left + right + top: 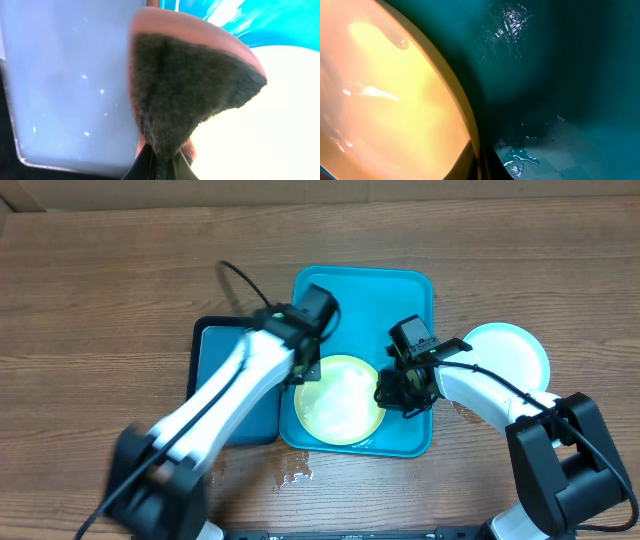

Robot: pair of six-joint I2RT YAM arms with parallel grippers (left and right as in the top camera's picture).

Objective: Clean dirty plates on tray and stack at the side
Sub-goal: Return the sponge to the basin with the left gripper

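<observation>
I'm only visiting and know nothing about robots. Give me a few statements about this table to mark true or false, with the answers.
1. A yellow-green plate lies in the turquoise tray. True.
2. The light blue plate lies in that tray too. False: it sits on the wooden table, beside the tray.
3. The left jaws hold a sponge. True.
4. The right jaws hover over the light blue plate. False: they pinch the yellow-green plate's rim.
</observation>
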